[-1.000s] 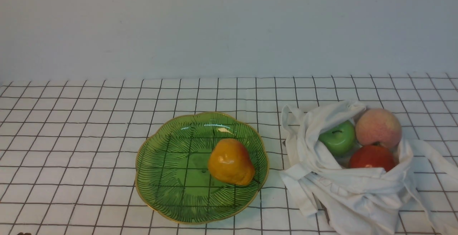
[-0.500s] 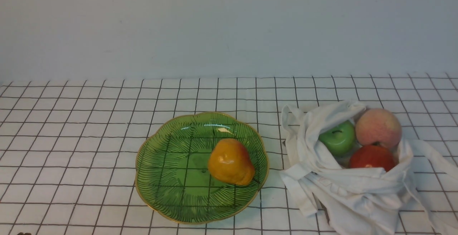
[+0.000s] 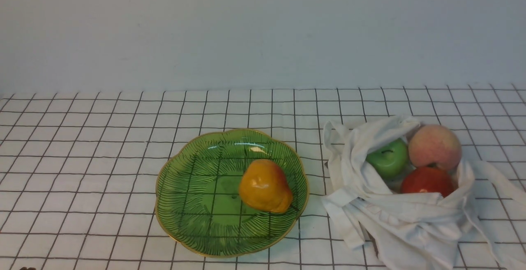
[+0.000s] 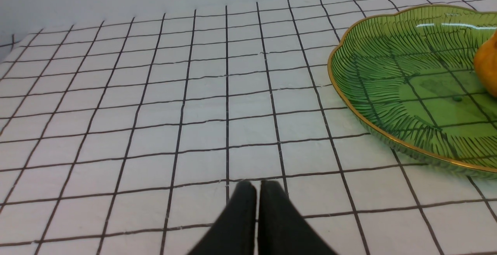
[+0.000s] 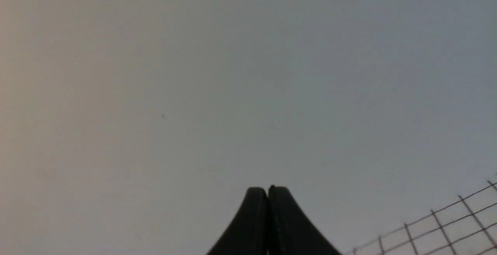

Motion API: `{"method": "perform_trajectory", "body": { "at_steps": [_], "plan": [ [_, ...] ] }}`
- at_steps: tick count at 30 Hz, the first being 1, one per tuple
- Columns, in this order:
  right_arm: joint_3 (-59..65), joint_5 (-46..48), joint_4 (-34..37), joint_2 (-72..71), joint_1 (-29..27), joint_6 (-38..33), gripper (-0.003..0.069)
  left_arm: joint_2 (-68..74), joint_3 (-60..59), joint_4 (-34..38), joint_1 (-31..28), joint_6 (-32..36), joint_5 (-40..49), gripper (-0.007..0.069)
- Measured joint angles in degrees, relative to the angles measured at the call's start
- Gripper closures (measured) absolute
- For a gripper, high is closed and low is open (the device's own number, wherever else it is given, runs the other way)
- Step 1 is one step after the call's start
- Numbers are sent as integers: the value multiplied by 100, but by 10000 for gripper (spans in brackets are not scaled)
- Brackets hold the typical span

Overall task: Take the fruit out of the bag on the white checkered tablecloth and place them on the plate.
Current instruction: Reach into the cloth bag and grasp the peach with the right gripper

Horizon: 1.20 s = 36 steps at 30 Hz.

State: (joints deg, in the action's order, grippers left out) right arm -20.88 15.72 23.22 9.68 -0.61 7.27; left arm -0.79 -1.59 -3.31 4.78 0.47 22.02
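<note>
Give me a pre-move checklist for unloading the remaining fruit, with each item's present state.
1. Right pincer shut and holding nothing: ok.
2. Left pincer holding nothing: ok.
3. Plate has room beside the orange-yellow fruit: ok.
4. Peach unobstructed by the bag's folds from above: ok.
5. All fruit out of the bag: not ok; peach, green apple, red fruit remain.

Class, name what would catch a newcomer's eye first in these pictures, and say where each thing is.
The glossy green plate stands out near the middle of the checkered tablecloth, with one orange-yellow fruit on it. To its right, a pink peach, green apple and red fruit nestle in a crumpled white bag.
</note>
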Motion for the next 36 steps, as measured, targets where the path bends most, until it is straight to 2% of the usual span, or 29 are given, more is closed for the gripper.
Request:
{"method": "perform_trajectory", "body": {
  "at_steps": [4, 5, 8, 12, 14, 16, 18, 19, 21, 23, 24, 25, 26, 29, 31, 36],
  "plan": [
    [-1099, 1441, -584, 1332, 19, -403, 673, 0, 0, 0, 0, 4, 0, 632],
    [-1564, 2092, -855, 2159, 24, -584, 673, 0, 0, 0, 0, 4, 0, 632],
    [-2279, 2890, -1099, 3414, 35, -777, 671, 0, 0, 0, 0, 4, 0, 632],
    [-2767, 3142, -1104, 4490, 35, -984, 656, 0, 0, 0, 0, 4, 0, 632],
    [-3152, 3187, -964, 5288, 35, -1211, 619, 0, 0, 0, 0, 4, 0, 632],
    [-3337, 3189, -841, 5668, 35, -1394, 580, 0, 0, 0, 0, 4, 0, 632],
    [-3691, 3189, -609, 6325, 35, -1649, 484, 0, 0, 0, 0, 4, 0, 632],
    [-3716, 3189, -592, 6373, 35, -1665, 476, 0, 0, 0, 0, 4, 0, 632],
    [-4039, 3130, -447, 6997, 39, -1777, 344, 0, 0, 0, 0, 4, 0, 632],
    [-4159, 3077, -442, 7279, 39, -1801, 288, 0, 0, 0, 0, 4, 0, 632],
    [-4272, 3041, -461, 7509, 39, -1814, 219, 0, 0, 0, 0, 4, 0, 632],
    [-4471, 2986, -507, 7901, 39, -1822, 121, 0, 0, 0, 0, 4, 0, 632],
    [-4557, 2964, -536, 8099, 39, -1827, 73, 0, 0, 0, 0, 4, 0, 632],
    [-4729, 2911, -607, 8539, 39, -1833, -2, 0, 0, 0, 0, 4, 0, 632],
    [-4831, 2880, -619, 8874, 39, -1837, -24, 0, 0, 0, 0, 4, 0, 632],
    [-4898, 2842, -611, 9346, 39, -1896, -27, 0, 0, 0, 0, 4, 0, 632]
  ]
}}
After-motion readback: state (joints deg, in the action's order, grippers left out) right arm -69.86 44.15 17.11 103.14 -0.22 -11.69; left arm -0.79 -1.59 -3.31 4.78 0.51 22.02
